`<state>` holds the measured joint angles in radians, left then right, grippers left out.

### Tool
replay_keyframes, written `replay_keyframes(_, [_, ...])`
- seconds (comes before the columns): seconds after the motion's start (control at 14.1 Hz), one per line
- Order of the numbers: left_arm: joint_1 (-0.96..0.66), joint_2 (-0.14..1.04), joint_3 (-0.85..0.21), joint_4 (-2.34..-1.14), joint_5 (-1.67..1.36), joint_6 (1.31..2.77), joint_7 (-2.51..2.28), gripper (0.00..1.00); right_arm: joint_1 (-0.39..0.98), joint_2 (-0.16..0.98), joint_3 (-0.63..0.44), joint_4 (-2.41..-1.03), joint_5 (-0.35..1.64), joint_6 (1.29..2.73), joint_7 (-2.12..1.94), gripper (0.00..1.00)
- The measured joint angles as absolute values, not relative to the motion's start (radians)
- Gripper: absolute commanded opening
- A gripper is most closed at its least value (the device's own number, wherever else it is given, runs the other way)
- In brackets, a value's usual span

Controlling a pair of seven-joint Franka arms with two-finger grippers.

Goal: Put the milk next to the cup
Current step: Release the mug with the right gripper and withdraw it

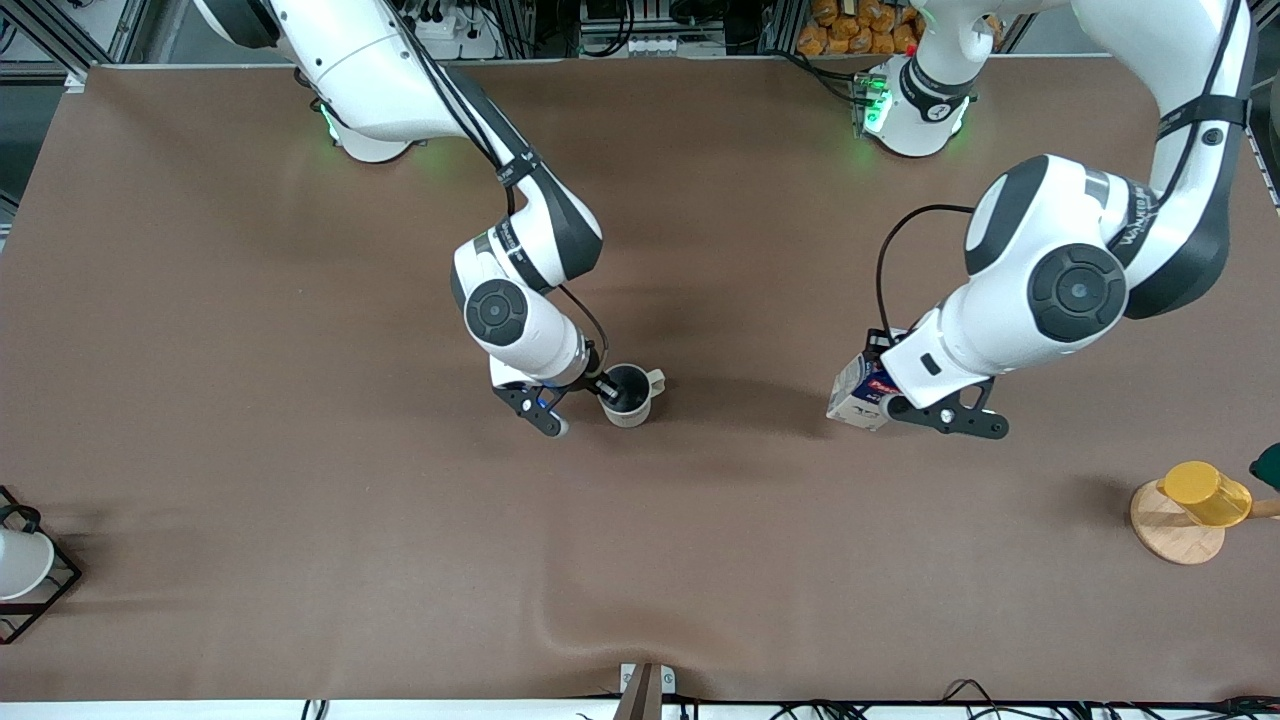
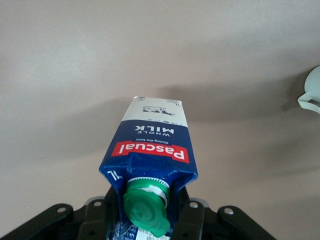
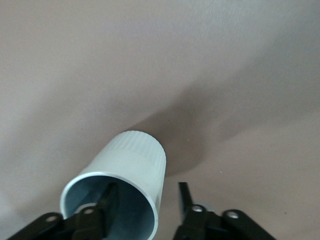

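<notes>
The milk, a dark blue carton with a red band and green cap, is held tilted in my left gripper over the table toward the left arm's end. In the left wrist view the gripper is shut on the milk at its top by the cap. The cup, a cream mug with a grey inside, stands mid-table, apart from the milk. My right gripper is open at it. In the right wrist view the gripper has one finger inside the cup and one outside the wall.
A yellow plastic cup hangs on a wooden mug stand with a round base near the left arm's end. A white cup in a black wire frame stands at the right arm's end. The brown cloth has a ridge near the front edge.
</notes>
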<state>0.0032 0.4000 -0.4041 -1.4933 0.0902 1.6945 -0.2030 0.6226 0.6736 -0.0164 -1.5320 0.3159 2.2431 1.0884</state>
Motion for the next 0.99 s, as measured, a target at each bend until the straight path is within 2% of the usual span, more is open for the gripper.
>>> replay_keyframes(0.28, [-0.051, 0.4, -0.408, -1.495, 0.09, 1.694, -0.285, 0.45, 0.534, 0.667, -0.036, -1.382, 0.315, 1.925, 1.076, 1.0])
replay_keyframes(0.43, [-0.102, 0.4, -0.412, -1.495, 0.09, 1.694, -0.355, 0.45, 0.466, 0.657, -0.037, -1.343, 0.314, 1.831, 0.981, 1.0])
replay_keyframes(0.64, [-0.174, 0.4, -0.415, -1.495, 0.09, 1.679, -0.455, 0.45, 0.38, 0.633, -0.04, -1.332, 0.295, 1.741, 0.861, 1.0])
replay_keyframes(0.99, [-0.242, 0.402, -0.447, -1.496, 0.09, 1.673, -0.61, 0.45, 0.311, 0.602, -0.04, -1.331, 0.108, 1.693, 0.746, 1.0])
